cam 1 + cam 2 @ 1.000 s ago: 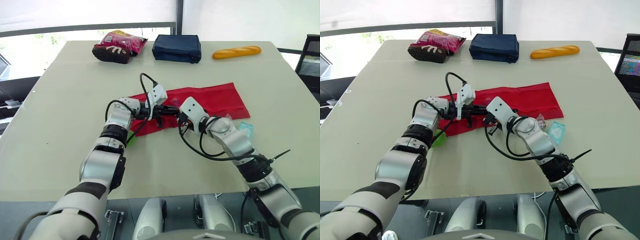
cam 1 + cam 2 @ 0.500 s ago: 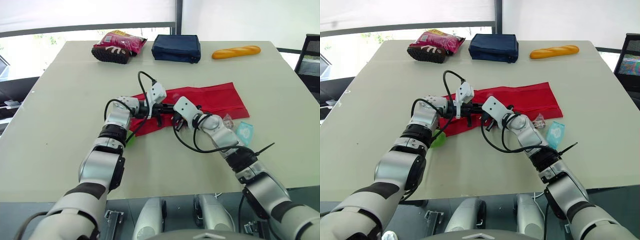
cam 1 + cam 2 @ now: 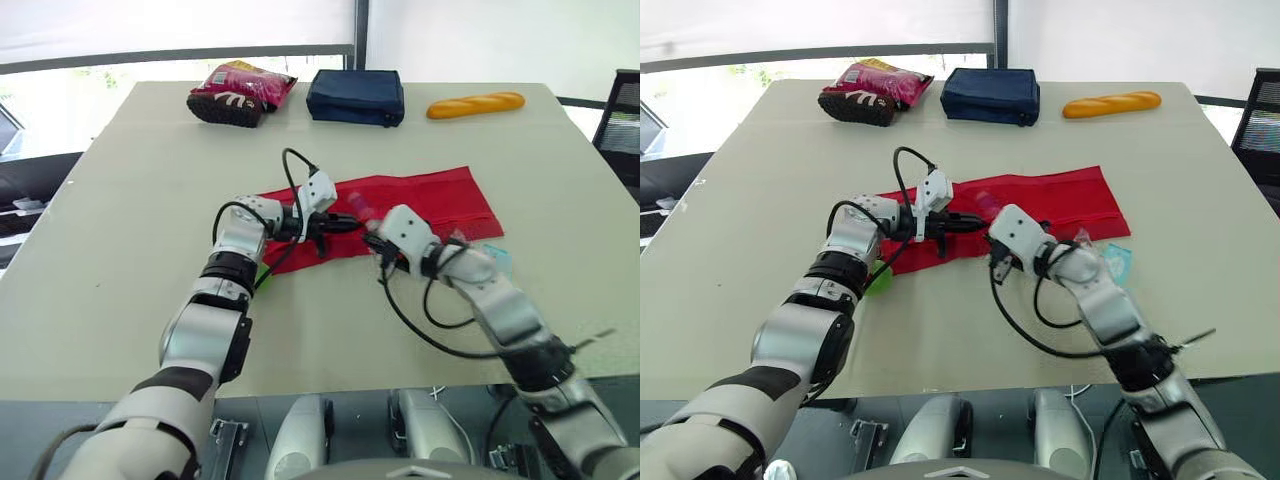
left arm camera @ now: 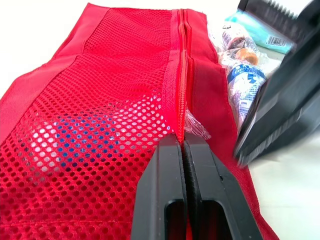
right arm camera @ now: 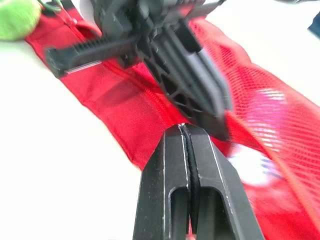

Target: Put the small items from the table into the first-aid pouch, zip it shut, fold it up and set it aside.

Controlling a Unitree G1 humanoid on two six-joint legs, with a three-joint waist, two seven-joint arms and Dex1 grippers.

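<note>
The red mesh first-aid pouch [image 3: 430, 200] lies flat mid-table with its zip [image 4: 186, 60] running along it; something blue and white shows through the mesh. My left gripper [image 4: 182, 145] is shut on the pouch at the zip line. Just beyond it my right gripper [image 5: 186, 131] is shut over the pouch's near edge, nothing visible between its fingers. Clear-wrapped small items [image 4: 240, 75] and a teal packet [image 3: 497, 258] lie beside the pouch's right end. A green item [image 3: 878, 280] rests by the pouch's left corner.
At the far edge of the table [image 3: 130, 200] sit a snack bag [image 3: 238, 92], a navy pouch [image 3: 355, 95] and a bread roll [image 3: 474, 104]. Black cables loop off both wrists over the pouch.
My right arm swung left toward the left gripper, then drew back to the right and toward me. The left gripper has held its place on the pouch.
</note>
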